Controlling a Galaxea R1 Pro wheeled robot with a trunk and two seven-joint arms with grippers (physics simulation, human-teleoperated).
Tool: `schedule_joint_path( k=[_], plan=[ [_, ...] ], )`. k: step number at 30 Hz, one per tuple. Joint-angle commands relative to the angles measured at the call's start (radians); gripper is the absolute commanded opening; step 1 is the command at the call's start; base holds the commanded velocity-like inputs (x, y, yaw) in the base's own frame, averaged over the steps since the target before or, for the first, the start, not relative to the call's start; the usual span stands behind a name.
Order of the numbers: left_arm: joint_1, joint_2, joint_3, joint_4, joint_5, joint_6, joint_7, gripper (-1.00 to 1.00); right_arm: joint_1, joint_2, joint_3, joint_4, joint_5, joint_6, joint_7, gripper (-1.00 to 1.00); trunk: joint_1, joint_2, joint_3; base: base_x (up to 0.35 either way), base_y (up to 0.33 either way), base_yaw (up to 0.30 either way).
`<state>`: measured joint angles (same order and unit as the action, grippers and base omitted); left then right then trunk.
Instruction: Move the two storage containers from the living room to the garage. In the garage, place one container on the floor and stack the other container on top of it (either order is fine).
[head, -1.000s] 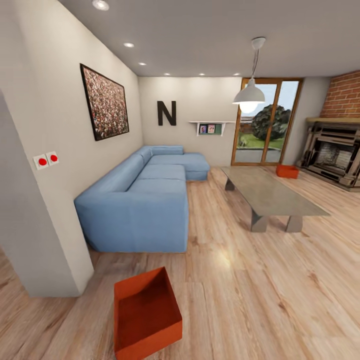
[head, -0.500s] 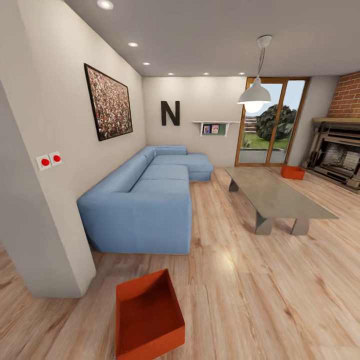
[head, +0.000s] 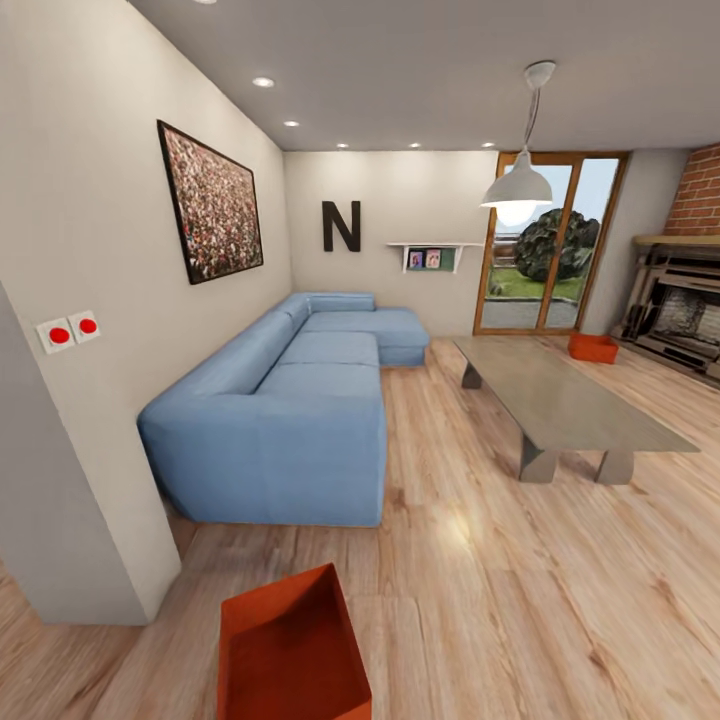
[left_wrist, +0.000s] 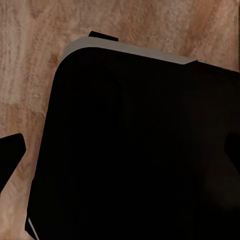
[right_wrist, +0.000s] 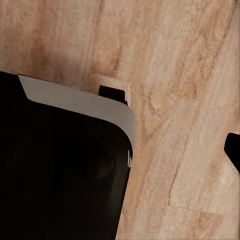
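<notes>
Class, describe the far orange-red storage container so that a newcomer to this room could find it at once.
Start at the wood-framed glass door in the back wall and look down to the plank floor on its right. There, before the brick fireplace and beyond the long grey coffee table, sits the far storage container. Its twin, the near storage container, lies beside the blue sofa's end.

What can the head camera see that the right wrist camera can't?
The head view has the room: a near orange bin on the floor, a far bin by the fireplace, the blue sofa, a low table and the glass door. The right wrist view has a close look down at a big black robot part. Both show the light wood floor.
</notes>
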<state>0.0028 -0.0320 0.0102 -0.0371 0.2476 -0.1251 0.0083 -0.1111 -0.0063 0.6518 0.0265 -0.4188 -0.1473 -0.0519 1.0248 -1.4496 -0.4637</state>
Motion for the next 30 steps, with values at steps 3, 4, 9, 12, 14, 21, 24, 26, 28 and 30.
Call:
schedule_joint_path(
  k=[3, 4, 9, 12, 14, 21, 24, 26, 28, 30],
  plan=[
    [0.000, 0.000, 0.001, -0.002, 0.004, -0.002, 0.001, 1.00, -0.001, 0.000, 0.009, 0.003, -0.009, -0.006, 0.000, 1.00, 0.000, 0.000, -0.001, 0.026, 0.000, 0.231],
    [0.000, 0.000, 0.001, -0.002, 0.004, -0.002, 0.001, 1.00, -0.001, 0.000, 0.008, 0.003, -0.009, -0.006, 0.000, 1.00, 0.000, 0.000, -0.001, 0.015, 0.000, 0.246],
    [0.000, 0.000, 0.001, -0.002, 0.004, -0.002, 0.001, 1.00, -0.001, 0.001, 0.008, 0.003, -0.009, -0.006, 0.000, 1.00, 0.000, 0.000, -0.001, 0.004, 0.000, 0.262],
    [0.000, 0.000, 0.001, -0.001, 0.004, -0.002, 0.001, 1.00, -0.001, 0.002, 0.007, 0.003, -0.009, -0.006, 0.000, 1.00, 0.000, 0.000, -0.001, 0.000, 0.000, 0.267],
    [0.000, 0.000, 0.001, -0.001, 0.004, -0.002, 0.001, 1.00, -0.001, 0.002, 0.007, 0.003, -0.009, -0.006, -0.001, 1.00, 0.000, 0.000, -0.001, 0.000, 0.000, 0.267],
    [0.000, 0.000, 0.001, -0.001, 0.004, -0.002, 0.001, 1.00, -0.001, 0.001, 0.007, 0.003, -0.009, -0.006, -0.002, 1.00, 0.000, 0.000, -0.001, 0.000, 0.000, 0.267],
    [0.000, 0.001, 0.001, -0.001, 0.004, -0.002, 0.001, 1.00, -0.001, 0.002, 0.007, 0.003, -0.009, -0.006, -0.002, 1.00, 0.000, 0.000, -0.001, 0.000, 0.000, 0.267],
    [0.000, 0.000, 0.001, -0.001, 0.004, -0.002, 0.001, 1.00, -0.001, 0.002, 0.007, 0.003, -0.009, -0.006, -0.001, 1.00, 0.000, 0.000, -0.001, 0.000, 0.000, 0.267],
    [0.000, 0.000, 0.001, -0.001, 0.004, -0.002, 0.001, 1.00, -0.001, 0.002, 0.007, 0.003, -0.009, -0.006, -0.001, 1.00, 0.000, 0.000, -0.001, 0.000, 0.000, 0.267],
    [0.000, 0.000, 0.001, -0.001, 0.004, -0.002, 0.001, 1.00, -0.001, 0.002, 0.006, 0.003, -0.009, -0.006, -0.001, 1.00, 0.000, 0.000, -0.001, 0.000, 0.000, 0.267]
  ],
)
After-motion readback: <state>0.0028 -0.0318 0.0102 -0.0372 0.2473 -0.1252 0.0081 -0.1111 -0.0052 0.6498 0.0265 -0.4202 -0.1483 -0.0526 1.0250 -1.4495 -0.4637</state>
